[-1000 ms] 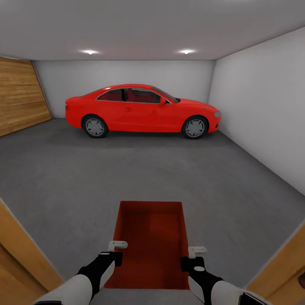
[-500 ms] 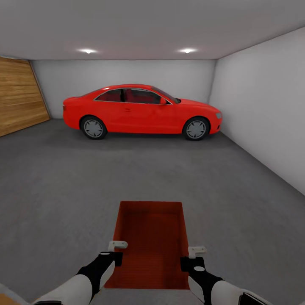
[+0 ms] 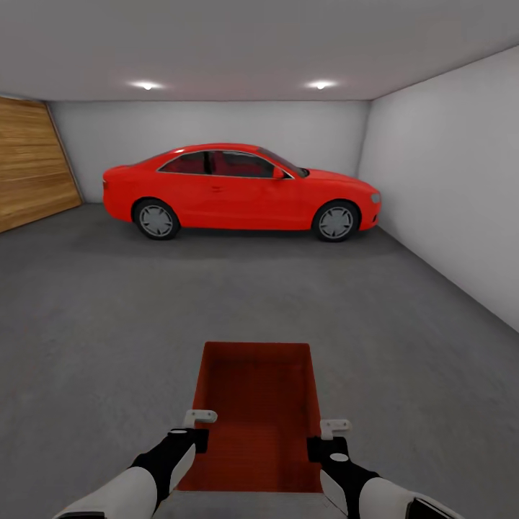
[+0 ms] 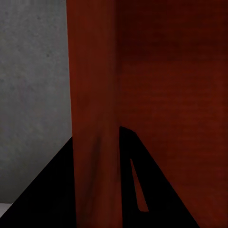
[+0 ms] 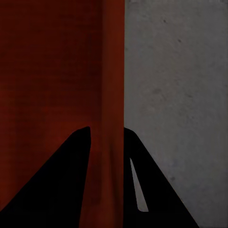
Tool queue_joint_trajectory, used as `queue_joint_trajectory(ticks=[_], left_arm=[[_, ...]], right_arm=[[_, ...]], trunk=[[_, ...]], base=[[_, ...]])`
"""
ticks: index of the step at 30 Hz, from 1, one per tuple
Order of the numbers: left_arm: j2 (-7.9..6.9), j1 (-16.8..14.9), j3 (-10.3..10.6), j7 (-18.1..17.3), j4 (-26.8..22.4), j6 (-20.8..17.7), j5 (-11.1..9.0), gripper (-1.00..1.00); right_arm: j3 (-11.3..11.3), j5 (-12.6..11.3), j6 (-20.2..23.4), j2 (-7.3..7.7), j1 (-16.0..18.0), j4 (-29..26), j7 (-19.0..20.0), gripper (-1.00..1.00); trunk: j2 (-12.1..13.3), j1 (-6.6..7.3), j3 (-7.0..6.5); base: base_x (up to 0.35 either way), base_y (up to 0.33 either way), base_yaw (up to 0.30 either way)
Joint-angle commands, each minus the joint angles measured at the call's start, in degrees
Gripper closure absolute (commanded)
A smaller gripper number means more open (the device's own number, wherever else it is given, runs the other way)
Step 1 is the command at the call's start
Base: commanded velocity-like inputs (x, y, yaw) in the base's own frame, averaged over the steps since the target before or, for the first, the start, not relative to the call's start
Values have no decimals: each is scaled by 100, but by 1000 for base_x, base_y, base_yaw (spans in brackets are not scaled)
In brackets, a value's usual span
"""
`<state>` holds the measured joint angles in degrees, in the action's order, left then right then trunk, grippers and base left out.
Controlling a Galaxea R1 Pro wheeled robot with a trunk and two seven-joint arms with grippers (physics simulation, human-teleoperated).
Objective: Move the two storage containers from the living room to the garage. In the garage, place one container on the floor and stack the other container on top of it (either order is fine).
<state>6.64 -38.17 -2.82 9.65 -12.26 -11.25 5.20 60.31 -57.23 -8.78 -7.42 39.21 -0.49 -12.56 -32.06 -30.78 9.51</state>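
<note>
In the garage, left claw (image 3: 196, 429) and right claw (image 3: 326, 438) each pinch a wall of the storage container (image 3: 256, 404), best lowered level onto the floor (image 3: 108, 324).

An orange-red rectangular open-top storage container (image 3: 256, 414) is showing a darker, faintly ribbed red inside at lower centre. A glossy red car (image 3: 240, 189) is sitting mid-frame on dark grey speckled concrete floor (image 3: 108, 310). Plain white walls (image 3: 447, 173) are framing it; a honey-brown wooden plank door (image 3: 32, 169) is glowing at upper left.
</note>
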Motion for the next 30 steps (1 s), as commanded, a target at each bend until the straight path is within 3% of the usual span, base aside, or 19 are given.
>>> queue_joint_trajectory(ticks=[1,30], left_arm=[[13,3,185,-35,30,-26,-81,100],[13,3,184,-42,30,-22,-81,100]], right_arm=[[16,-60,-36,-5,8,6,-150,100],[16,-60,-36,-5,8,6,-150,100]], trunk=[[-8,-5,9],[-8,-5,9]], base=[[321,0,0],[321,0,0]])
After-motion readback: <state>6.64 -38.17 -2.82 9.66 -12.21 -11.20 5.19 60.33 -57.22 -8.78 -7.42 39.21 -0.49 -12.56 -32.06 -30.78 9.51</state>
